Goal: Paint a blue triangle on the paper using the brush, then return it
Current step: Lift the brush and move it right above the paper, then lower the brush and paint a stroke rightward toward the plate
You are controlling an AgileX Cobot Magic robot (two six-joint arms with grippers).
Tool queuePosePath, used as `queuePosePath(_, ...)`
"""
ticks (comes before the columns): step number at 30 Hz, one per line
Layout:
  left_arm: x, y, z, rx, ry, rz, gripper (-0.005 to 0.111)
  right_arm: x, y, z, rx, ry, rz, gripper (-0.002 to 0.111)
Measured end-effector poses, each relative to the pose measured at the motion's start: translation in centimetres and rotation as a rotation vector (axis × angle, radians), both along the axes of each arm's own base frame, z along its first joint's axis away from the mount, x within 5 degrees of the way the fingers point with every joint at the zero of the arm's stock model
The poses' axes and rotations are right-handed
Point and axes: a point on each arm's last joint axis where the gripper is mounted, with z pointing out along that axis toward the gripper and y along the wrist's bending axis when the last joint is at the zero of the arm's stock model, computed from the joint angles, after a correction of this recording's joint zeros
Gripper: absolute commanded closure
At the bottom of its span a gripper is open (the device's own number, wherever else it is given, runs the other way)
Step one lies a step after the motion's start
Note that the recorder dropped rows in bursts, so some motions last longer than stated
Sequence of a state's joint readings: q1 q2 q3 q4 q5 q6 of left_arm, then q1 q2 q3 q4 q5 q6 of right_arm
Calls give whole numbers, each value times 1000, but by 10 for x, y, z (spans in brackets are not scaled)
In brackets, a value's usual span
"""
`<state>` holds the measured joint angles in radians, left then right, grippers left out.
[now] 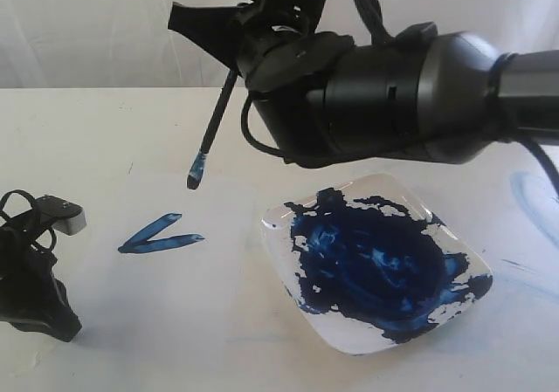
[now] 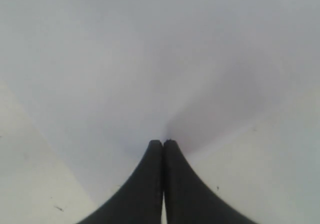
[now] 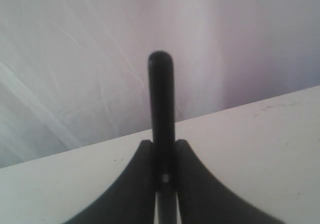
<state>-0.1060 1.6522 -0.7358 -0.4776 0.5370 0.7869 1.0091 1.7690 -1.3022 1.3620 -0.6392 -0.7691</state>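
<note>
Blue triangle (image 1: 162, 233) left of the plate (image 1: 421, 203): only two strokes, a V. We see the right gripper (image 3: 162, 145) clenched on the brush (image 1: 217, 121), tip left of plate; left gripper (image 2: 163, 143) jaws pressed together, empty.

Nothing readable here tbh; no lettering, labels, brand names, numbers or signs legible in any of the three views; all too plain or too blurry to make out any writing.
</note>
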Motion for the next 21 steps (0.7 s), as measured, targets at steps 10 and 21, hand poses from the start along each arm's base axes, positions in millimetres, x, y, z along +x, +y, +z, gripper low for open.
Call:
queuePosePath(10, 0, 0, 0, -4, 3, 2, 107, 5, 13, -30, -17, 39, 0, 108)
queuePosePath(21, 0, 0, 0, -4, 5, 1, 107, 7, 16, -29, 28, -13, 7, 108)
